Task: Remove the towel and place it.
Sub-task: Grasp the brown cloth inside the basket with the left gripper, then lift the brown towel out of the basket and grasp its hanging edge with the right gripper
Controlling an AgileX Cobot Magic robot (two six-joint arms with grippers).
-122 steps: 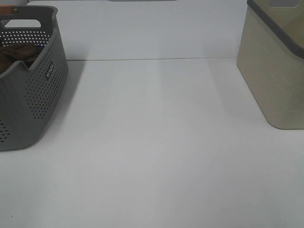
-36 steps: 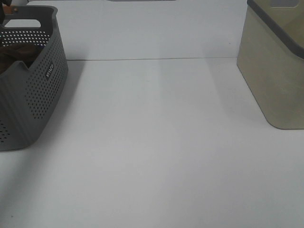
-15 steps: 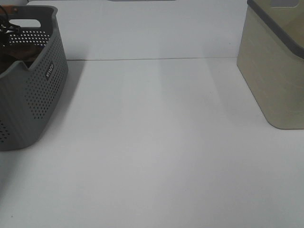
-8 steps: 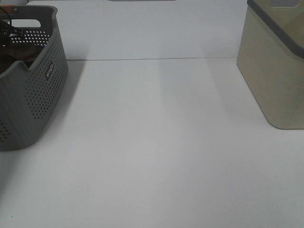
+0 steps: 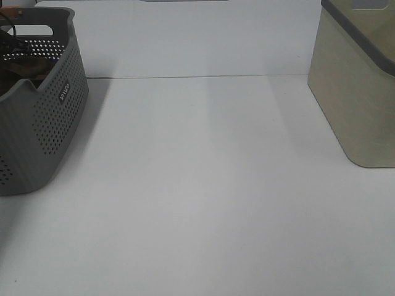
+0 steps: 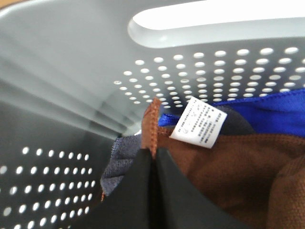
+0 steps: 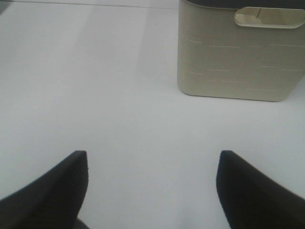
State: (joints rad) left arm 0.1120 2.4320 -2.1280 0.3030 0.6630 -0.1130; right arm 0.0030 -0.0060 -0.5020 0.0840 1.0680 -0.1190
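The dark brown towel (image 6: 228,171) lies inside the grey perforated basket (image 5: 37,123) at the far left of the table; a sliver of it (image 5: 28,69) shows over the rim in the high view. In the left wrist view my left gripper (image 6: 152,160) is shut on the towel's stitched corner hem (image 6: 152,124), next to a white care label (image 6: 200,125). Only a dark cable of the left arm (image 5: 9,38) shows in the high view. My right gripper (image 7: 152,167) is open and empty above the bare white table, out of the high view.
A bright blue cloth (image 6: 267,107) and a bluish-grey cloth (image 6: 118,160) lie in the basket beside the towel. A beige bin with a grey rim (image 5: 364,80) stands at the right back; it also shows in the right wrist view (image 7: 240,52).
The left arm has come down into the basket over the past seconds; its cable now shows at the basket's far rim. Basket, bin and right arm have not moved.
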